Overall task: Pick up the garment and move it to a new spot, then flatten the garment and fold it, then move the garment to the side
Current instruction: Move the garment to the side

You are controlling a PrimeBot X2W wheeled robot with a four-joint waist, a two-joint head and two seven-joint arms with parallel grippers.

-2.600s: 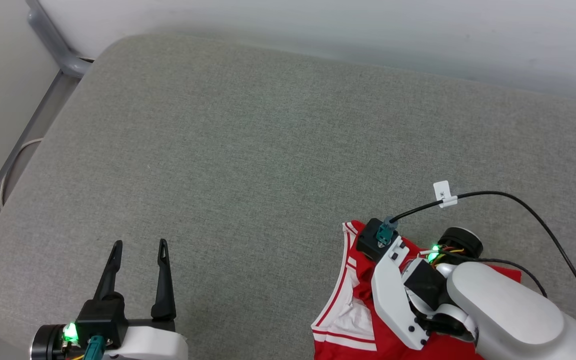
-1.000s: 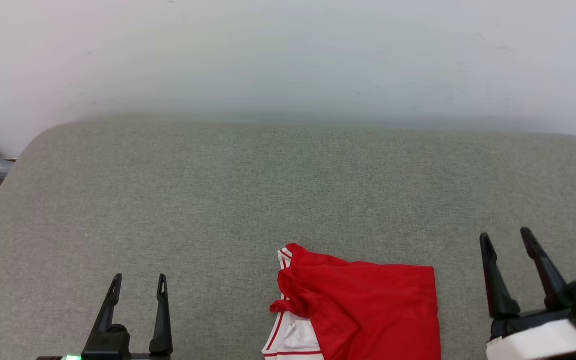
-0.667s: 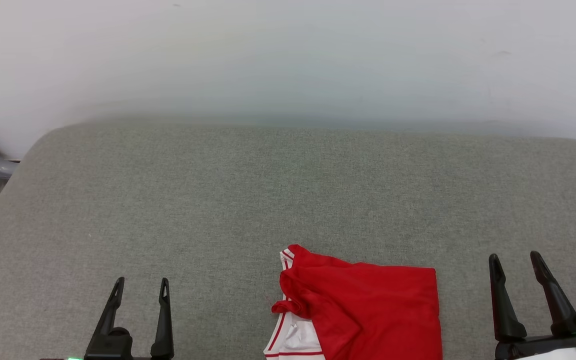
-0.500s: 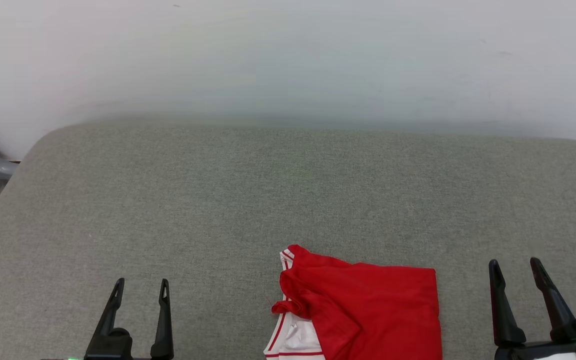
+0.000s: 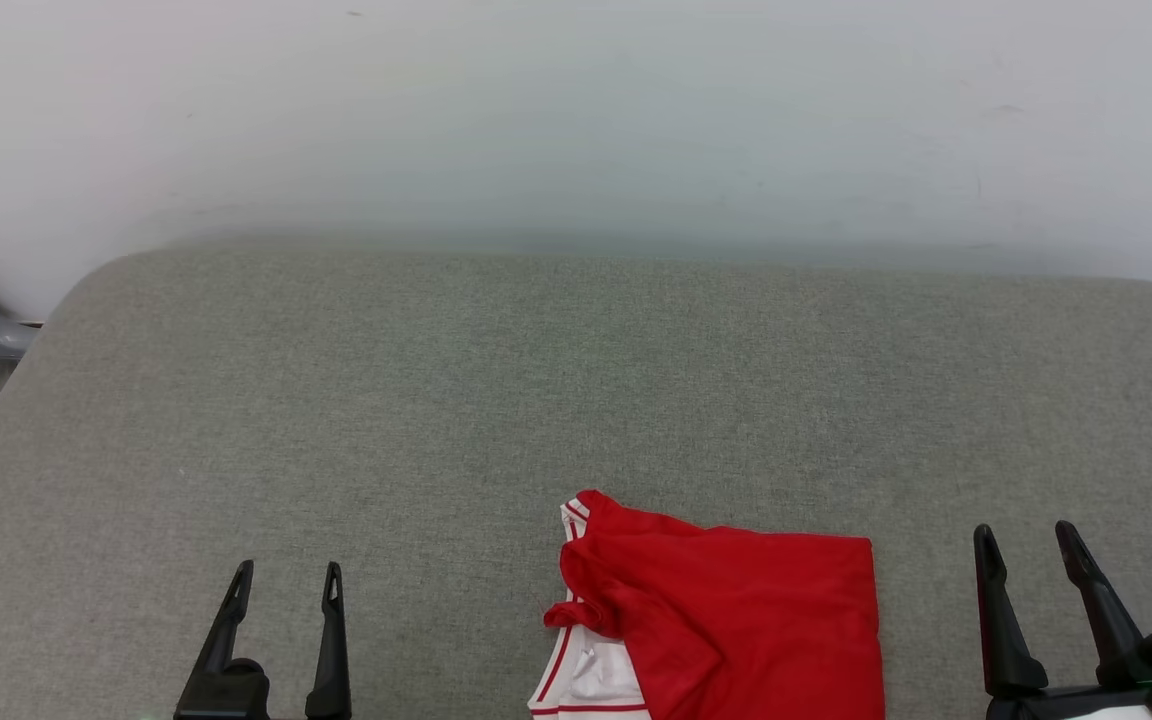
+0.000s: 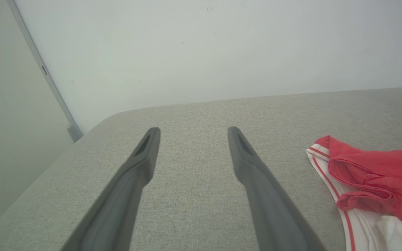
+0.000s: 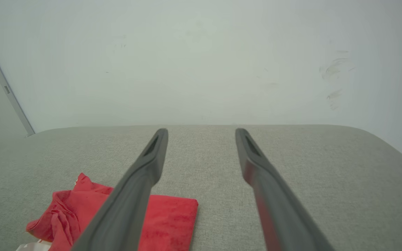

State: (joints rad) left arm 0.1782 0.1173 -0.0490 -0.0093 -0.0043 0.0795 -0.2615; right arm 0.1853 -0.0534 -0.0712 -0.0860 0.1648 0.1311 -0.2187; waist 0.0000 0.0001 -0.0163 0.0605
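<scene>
Red folded jersey garment with white striped sleeve [image 5: 736,620] seems set aside; both jaws released, already withdrawn

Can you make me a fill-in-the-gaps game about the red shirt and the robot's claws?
1. The garment lying on the grey cushion is mostly ____ in colour.
2. Its sleeve, peeking out at the bottom, is ____ with red stripes.
3. The left gripper holds nothing, and its fingers are spread ____.
4. The garment lies nearer the right gripper than the ____ one.

Missing words: red, white, open, left.
</scene>
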